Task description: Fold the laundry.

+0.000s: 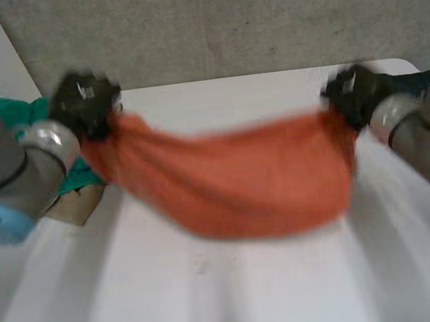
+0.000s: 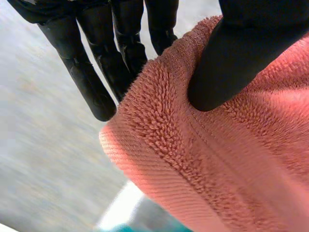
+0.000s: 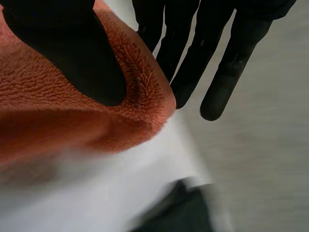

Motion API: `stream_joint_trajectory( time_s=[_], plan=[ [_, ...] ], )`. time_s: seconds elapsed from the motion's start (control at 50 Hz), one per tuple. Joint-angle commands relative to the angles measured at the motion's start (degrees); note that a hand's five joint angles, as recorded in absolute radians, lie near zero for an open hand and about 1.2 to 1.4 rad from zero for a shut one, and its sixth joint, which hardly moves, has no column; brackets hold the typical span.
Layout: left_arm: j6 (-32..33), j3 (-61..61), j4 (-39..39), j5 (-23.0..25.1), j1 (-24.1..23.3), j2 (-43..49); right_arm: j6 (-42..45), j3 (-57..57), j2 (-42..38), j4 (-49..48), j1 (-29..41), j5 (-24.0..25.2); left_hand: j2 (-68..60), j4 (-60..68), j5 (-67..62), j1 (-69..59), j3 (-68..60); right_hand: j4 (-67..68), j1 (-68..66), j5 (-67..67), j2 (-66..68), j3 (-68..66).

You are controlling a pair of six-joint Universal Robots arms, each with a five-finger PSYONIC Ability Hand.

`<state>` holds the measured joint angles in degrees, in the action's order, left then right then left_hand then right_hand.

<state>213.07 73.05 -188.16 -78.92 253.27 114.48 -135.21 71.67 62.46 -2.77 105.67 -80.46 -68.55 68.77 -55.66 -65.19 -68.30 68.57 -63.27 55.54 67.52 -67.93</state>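
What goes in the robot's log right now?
orange towel: hanging between hands | left hand: pinching one corner | right hand: pinching other corner

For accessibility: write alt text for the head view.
An orange terry-cloth towel sags between the black left hand and right hand, each pinching one end over the white table. A green cloth lies behind the left arm.
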Motion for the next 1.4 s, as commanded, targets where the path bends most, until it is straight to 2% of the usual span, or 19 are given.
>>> stream_joint_trajectory(
  time_s=[0.02,0.08,0.14,0.26,0.36,0.56,0.72,0.76,0.8,0.82,0.86,0.96,1.16,1.26,1.4],
  plan=[
    [-4.0,-19.1,-21.1,-7.1,-0.3,4.1,-10.2,-6.7,4.9,-24.8,-0.2,-5.7,-11.4,11.2,-14.3,-14.8,-11.7,11.4,-16.7,14.5,12.5,-12.1],
    [-8.8,-19.9,-32.9,-9.4,-0.1,3.9,-13.3,-6.8,6.5,-32.5,-0.3,-7.2,-11.4,11.2,-14.3,-14.8,-11.7,11.4,-16.7,14.5,12.5,-12.1],
    [-11.1,-18.8,-37.4,-9.4,-0.1,3.9,-13.7,-6.8,6.6,-33.5,-0.3,-7.5,-11.4,11.2,-14.3,-14.8,-11.7,11.4,-16.7,14.5,12.5,-12.1],
    [-11.9,-12.4,-33.8,-9.4,0.2,4.3,-13.9,-4.8,5.3,-32.3,-0.2,-6.5,-11.4,11.2,-14.3,-14.8,-11.7,11.4,-16.7,14.5,12.5,-12.1],
    [-11.6,-2.1,-33.0,-9.1,0.1,4.4,-13.9,-1.5,2.5,-28.5,-0.3,-2.4,-11.4,11.2,-14.3,-14.8,-11.7,11.4,-16.7,14.5,12.5,-12.1],
    [-10.8,20.4,-32.9,-8.3,-0.5,3.8,-12.8,6.4,-6.6,-10.6,-2.2,0.2,-11.4,11.2,-14.3,-14.8,-11.7,11.4,-16.7,14.5,12.5,-12.1],
    [-4.6,30.8,-29.8,-8.3,-0.1,-0.6,-13.6,12.3,-6.4,-5.4,-5.6,5.7,-11.4,11.2,-14.3,-14.8,-11.7,11.4,-16.7,14.5,12.5,-12.1],
    [-3.9,31.8,-29.5,-8.3,0.0,-1.6,-15.3,12.3,-6.4,-5.4,-7.0,6.5,-11.4,11.2,-14.3,-14.8,-11.7,9.8,-15.1,12.9,10.9,-10.5],
    [-3.7,32.5,-29.3,-8.3,0.1,-2.6,-18.0,12.0,-6.4,-5.4,-7.9,6.5,-11.4,11.2,-14.3,-14.8,-11.7,-0.4,-4.9,2.6,0.6,-0.2],
    [-3.8,32.8,-29.2,-8.4,0.2,-3.8,-22.3,11.4,-6.3,-5.5,-9.1,6.5,-11.4,11.2,-14.3,-14.8,-11.7,-12.4,7.1,-9.4,-11.4,11.8],
    [-3.9,32.8,-29.1,-8.5,0.2,-4.4,-26.0,10.7,-6.5,-5.4,-10.1,6.5,-11.4,11.2,-14.3,-14.8,-11.7,-20.1,14.8,-17.1,-19.0,19.4],
    [-3.9,32.6,-28.8,-8.5,0.4,-6.1,-35.2,9.2,-8.1,-5.1,-11.7,6.9,-11.4,11.2,-14.3,-14.8,-11.7,-30.0,24.7,-27.0,-29.0,29.4],
    [-5.6,29.1,-28.0,-8.5,1.1,-11.6,-37.1,7.7,-9.8,-4.5,-11.8,8.5,-11.4,11.2,-14.3,-14.8,-11.7,-26.9,21.6,-23.8,-25.8,26.2],
    [-8.3,26.5,-25.5,-8.5,0.7,-14.3,-37.1,6.6,-9.7,-4.4,-11.8,10.0,-11.4,11.2,-14.3,-14.8,-11.7,-32.2,26.9,-29.2,-31.2,31.6],
    [-11.5,21.0,-20.4,-8.5,0.0,-15.3,-36.3,7.0,-9.0,-2.6,-11.1,9.6,-11.4,11.2,-14.3,-14.8,-11.7,-36.8,31.5,-33.7,-35.7,36.1]
  ],
)
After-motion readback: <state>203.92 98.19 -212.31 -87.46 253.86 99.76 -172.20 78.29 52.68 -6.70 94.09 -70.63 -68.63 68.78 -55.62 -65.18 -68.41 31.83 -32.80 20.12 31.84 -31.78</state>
